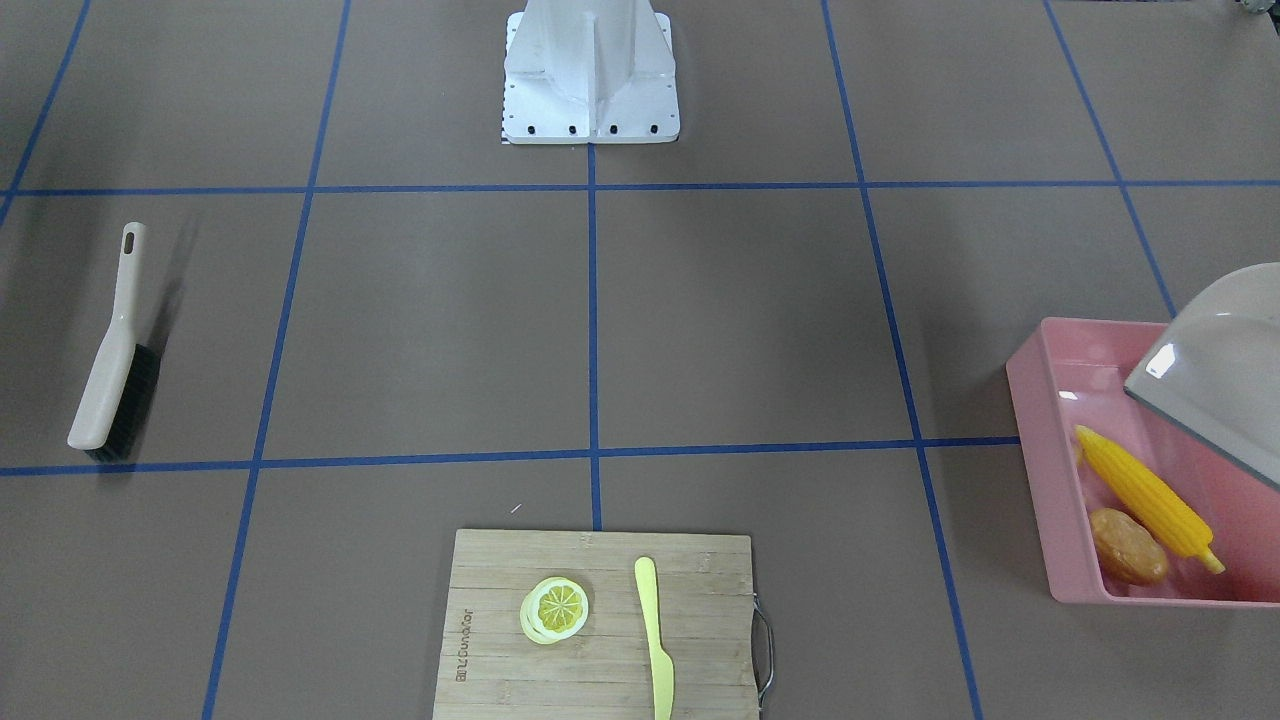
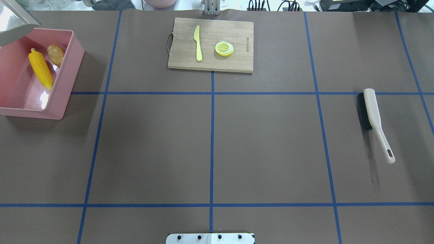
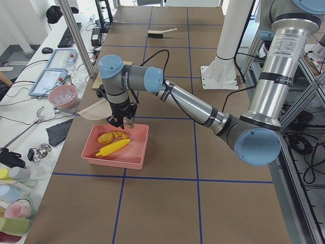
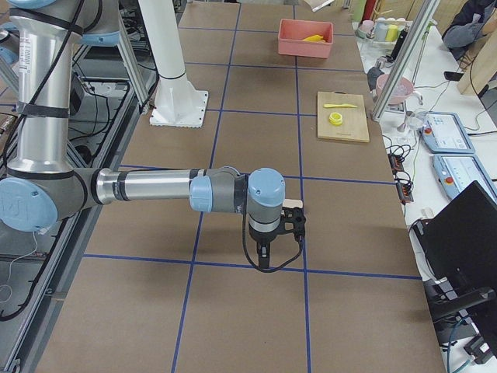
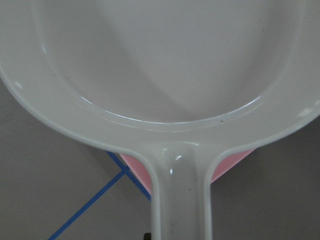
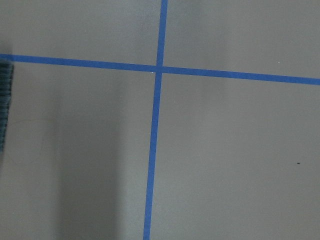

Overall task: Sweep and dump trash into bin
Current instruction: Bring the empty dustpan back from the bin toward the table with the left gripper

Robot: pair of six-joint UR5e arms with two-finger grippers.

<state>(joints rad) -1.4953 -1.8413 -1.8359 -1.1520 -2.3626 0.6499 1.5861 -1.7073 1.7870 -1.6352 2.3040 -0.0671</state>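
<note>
The pink bin (image 1: 1040, 500) stands at the table's left end and also shows in the overhead view (image 2: 64, 81). The yellow corn cob (image 1: 1145, 495) and the brown potato (image 1: 1128, 547) lie inside it. I cannot make out the ginger root; the dustpan hides part of the bin. The beige dustpan (image 1: 1220, 360) hangs tilted over the bin. Its handle (image 5: 180, 200) runs straight back to my left wrist camera. My left gripper (image 3: 121, 121) holds it above the bin. My right gripper (image 4: 264, 260) hangs over the table near the brush; it is open.
A beige brush (image 2: 371, 115) with black bristles lies flat on the table's right side. A wooden cutting board (image 2: 237, 64) at the far edge carries a lemon slice (image 2: 224, 48) and a pale yellow knife (image 2: 197, 44). The robot's white base (image 1: 590, 80) stands at the middle of the table's edge.
</note>
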